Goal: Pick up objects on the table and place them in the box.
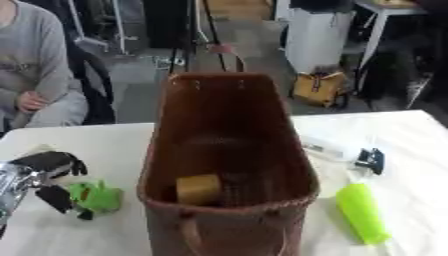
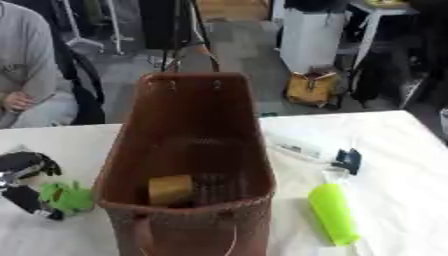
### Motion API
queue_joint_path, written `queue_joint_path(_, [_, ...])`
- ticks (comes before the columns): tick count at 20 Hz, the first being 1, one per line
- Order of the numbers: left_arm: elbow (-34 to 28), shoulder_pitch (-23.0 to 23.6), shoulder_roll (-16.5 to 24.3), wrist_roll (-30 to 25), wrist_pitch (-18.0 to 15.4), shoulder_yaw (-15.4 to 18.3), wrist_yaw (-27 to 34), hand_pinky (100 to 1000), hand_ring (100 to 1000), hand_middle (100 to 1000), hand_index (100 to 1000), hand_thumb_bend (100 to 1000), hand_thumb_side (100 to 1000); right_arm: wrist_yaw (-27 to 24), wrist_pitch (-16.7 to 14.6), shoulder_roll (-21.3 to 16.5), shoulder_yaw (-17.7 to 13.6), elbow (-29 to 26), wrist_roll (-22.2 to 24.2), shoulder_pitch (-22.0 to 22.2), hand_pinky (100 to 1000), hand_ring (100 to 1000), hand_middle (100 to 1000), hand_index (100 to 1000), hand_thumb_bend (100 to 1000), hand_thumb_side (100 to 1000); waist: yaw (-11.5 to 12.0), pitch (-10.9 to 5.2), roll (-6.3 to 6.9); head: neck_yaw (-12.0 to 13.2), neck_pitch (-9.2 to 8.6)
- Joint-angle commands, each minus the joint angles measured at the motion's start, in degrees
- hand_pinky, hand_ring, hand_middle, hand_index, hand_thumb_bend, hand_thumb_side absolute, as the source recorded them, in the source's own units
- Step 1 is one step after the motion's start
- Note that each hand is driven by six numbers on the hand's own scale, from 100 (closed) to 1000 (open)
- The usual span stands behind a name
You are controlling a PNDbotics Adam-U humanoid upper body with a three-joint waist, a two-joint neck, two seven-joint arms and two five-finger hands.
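the white table (image 1: pixel 105 140) fills the near half of the scene, running from the left edge to the right.

a tall brown woven basket (image 1: pixel 223 125) stands on it at the middle, its open mouth tilted toward the camera and a handle showing at its far rim. this is the box of the task. inside, on its floor toward the near left, lies a tan block (image 1: pixel 199 188).

to the right of the basket, near the front edge of the table, a bright green tube-shaped object (image 1: pixel 362 212) lies on the cloth, its clear neck pointing away from the camera. it is apart from the basket.

the left hand (image 1: pixel 48 172) comes in from the left edge, black with silver at the wrist. its fingers curl around a small green toy (image 1: pixel 96 196) that sits on the table just left of the basket: dark fingers show above it and below it, touching it. whether the toy is lifted off the table cannot be told.

beyond the green tube and slightly to its left, a white bottle lies on its side on the table beside the basket's right wall, its dark blue head to the right.

a pale scrap shows on the table just beyond the left hand.

the right hand appears in neither view.
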Motion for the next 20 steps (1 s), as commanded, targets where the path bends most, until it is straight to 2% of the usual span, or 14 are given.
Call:
queue_joint_path(1, [0.1,-1.0,1.0,2.1,0.2,0.3,-0.4,792,810,704,812,917,530,-0.1,-0.2,-1.3,0.0,-0.6,0.2,-0.3,538,637,712,789,341,616,0.0,-0.73,-0.03,0.1,0.33])
queue_joint_path(15, [4.3,-2.1,-1.0,4.3,0.2,0.4,-2.7,780,785,670,781,890,509,-0.2,-0.3,-1.1,0.1,-0.6,0.4,-0.5,538,636,712,789,339,616,-0.4,-0.59,-0.25,0.3,0.18])
queue_joint_path(16, [4.4,-2.2,-1.1,4.7,0.2,0.4,-2.8,761,755,631,743,866,490,-0.2,-0.3,-1.1,0.2,-0.6,0.4,-0.5,538,635,712,790,339,617,-0.4,-0.58,-0.24,0.3,0.16])
queue_joint_path(17, [4.7,-2.3,-1.4,5.5,0.3,0.5,-2.9,761,755,631,743,866,490,-0.2,-0.3,-1.1,0.2,-0.6,0.4,-0.5,538,635,712,790,339,617,-0.4,-0.56,-0.23,0.3,0.14])
queue_joint_path(20, [5.5,-2.3,-1.6,7.6,0.5,0.4,-3.5,747,728,591,705,790,447,-0.2,-0.3,-1.1,0.2,-0.6,0.5,-0.5,538,635,712,790,338,617,-0.5,-0.54,-0.21,0.4,0.12])
